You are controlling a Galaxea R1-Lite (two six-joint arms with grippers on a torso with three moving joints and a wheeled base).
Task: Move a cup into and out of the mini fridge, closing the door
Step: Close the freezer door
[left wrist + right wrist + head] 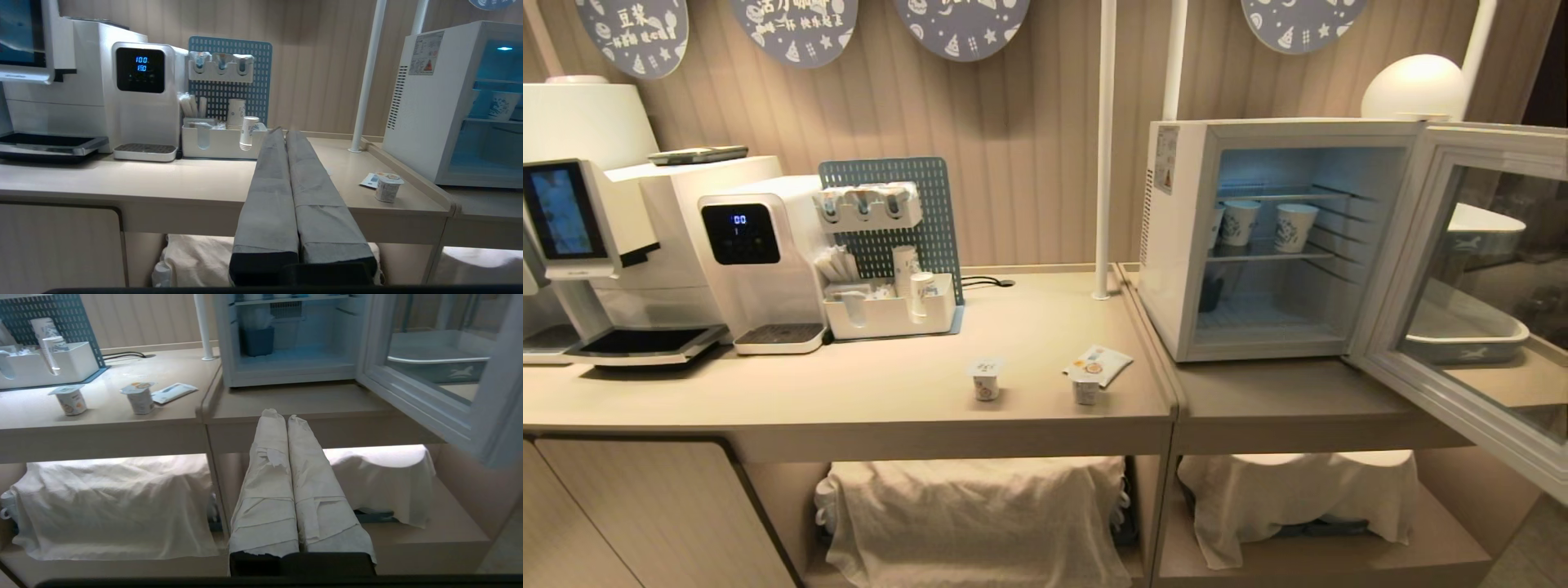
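Start of task: both arms moving in front of the counter. Left gripper [286, 132] and right gripper [284, 416] pressed together, empty. Boxy white mini fridge [1176, 245] ahead of the right gripper, glass-windowed door [1470, 286] swung open. Small foil-lidded cup [140, 398] ahead and aside; next move requires opening the fingers and reaching.

wall: beige ribbed panelling [1013, 122], round blue signs [964, 24] hung on it | furniture: beige counter [849, 392], open shelves below holding white cloth-covered bundles [980, 506] | fittings: white poles [1105, 147], white dome lamp [1413, 86]
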